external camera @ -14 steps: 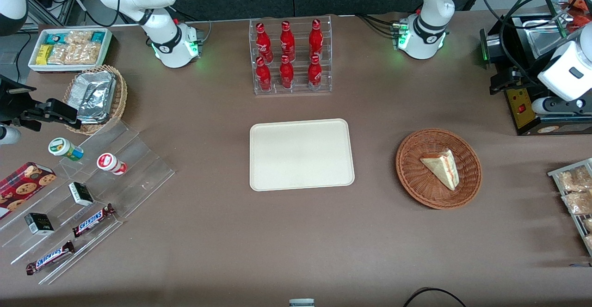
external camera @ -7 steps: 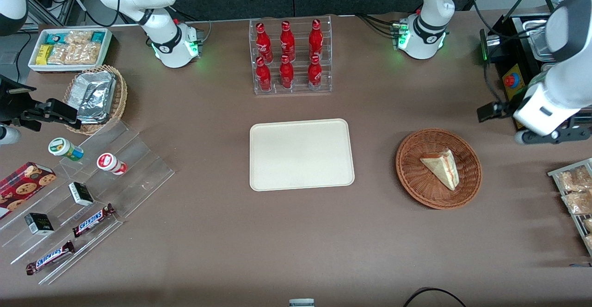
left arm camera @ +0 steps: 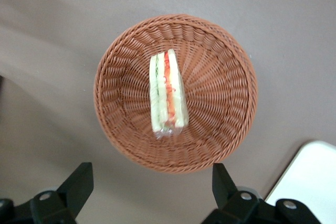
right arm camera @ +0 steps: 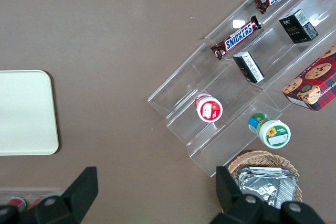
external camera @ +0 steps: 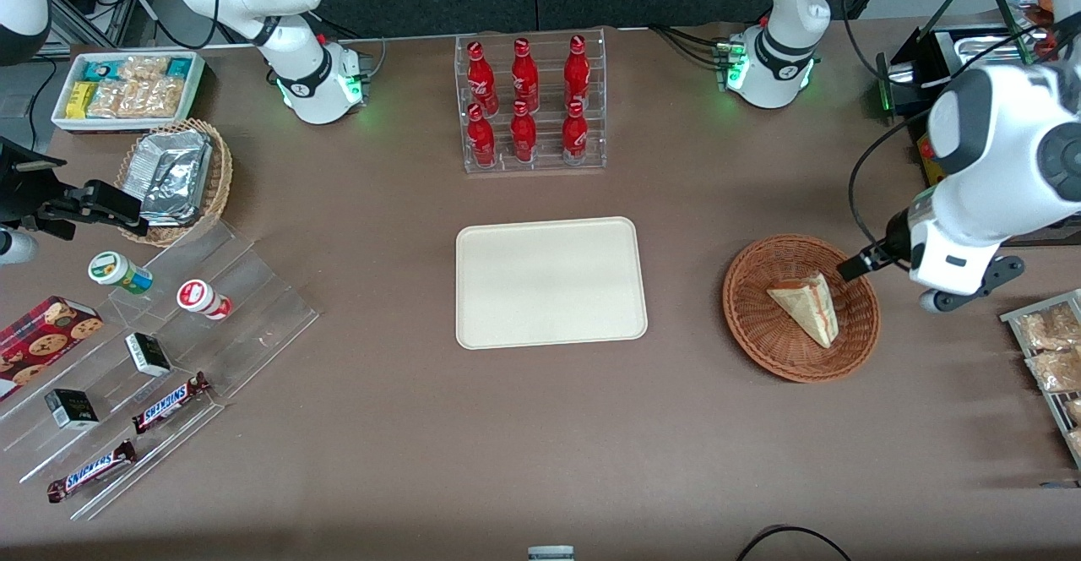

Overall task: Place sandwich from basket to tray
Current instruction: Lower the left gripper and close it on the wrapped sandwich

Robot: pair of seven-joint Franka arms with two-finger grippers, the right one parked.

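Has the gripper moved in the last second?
Yes. The gripper, open, has swung in from the working arm's end of the table toward the basket and now hangs high over the basket's edge.

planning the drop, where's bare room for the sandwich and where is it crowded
The tray is bare across its whole surface, with open table between it and the basket that holds the sandwich. The gripper, open, hovers above the basket. Crowded: the bottle rack farther from the camera, and the acrylic snack steps toward the parked arm's end.
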